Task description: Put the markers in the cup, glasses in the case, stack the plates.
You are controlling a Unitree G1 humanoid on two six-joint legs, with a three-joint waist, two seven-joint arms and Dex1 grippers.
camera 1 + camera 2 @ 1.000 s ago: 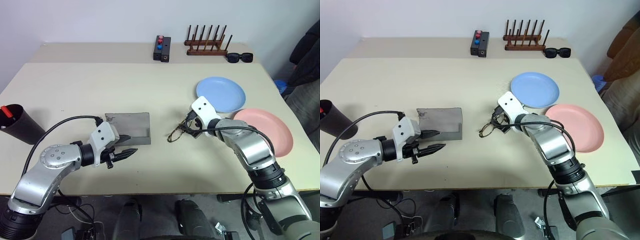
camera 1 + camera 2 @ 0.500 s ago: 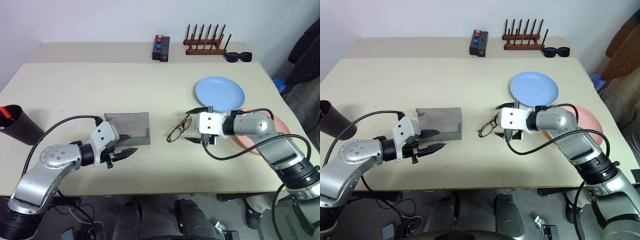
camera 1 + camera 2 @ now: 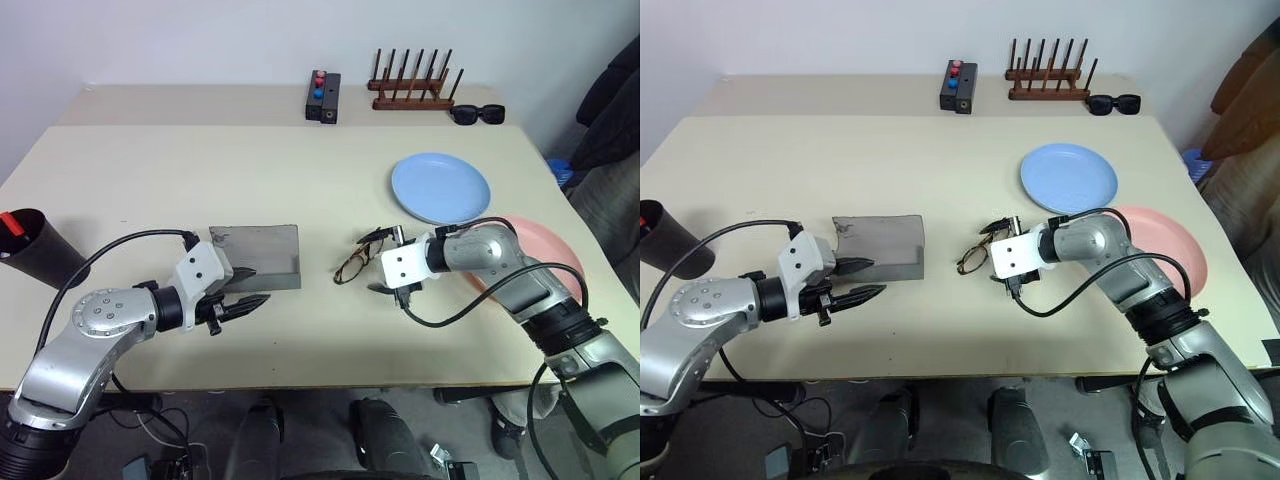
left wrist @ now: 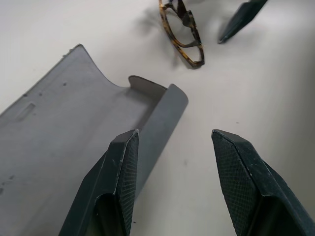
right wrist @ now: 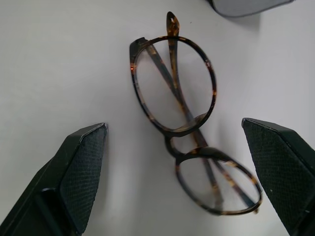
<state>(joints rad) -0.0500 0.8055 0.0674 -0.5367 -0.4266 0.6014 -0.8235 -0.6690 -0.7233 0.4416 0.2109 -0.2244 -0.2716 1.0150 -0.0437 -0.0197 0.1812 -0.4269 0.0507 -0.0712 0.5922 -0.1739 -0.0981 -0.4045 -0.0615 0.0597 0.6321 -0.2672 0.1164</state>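
Right gripper (image 5: 177, 172) is spread wide around the folded glasses (image 5: 189, 132), left gripper (image 4: 179, 172) gapes beside the open case (image 3: 257, 257), cup (image 3: 35, 250) cut off at the edge.

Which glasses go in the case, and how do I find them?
Look at the middle of the table, between the open grey case and the blue plate. The glasses lie folded there, between the right gripper's open fingers. They are thin, brownish and clear-lensed, unlike the thick black sunglasses at the back.
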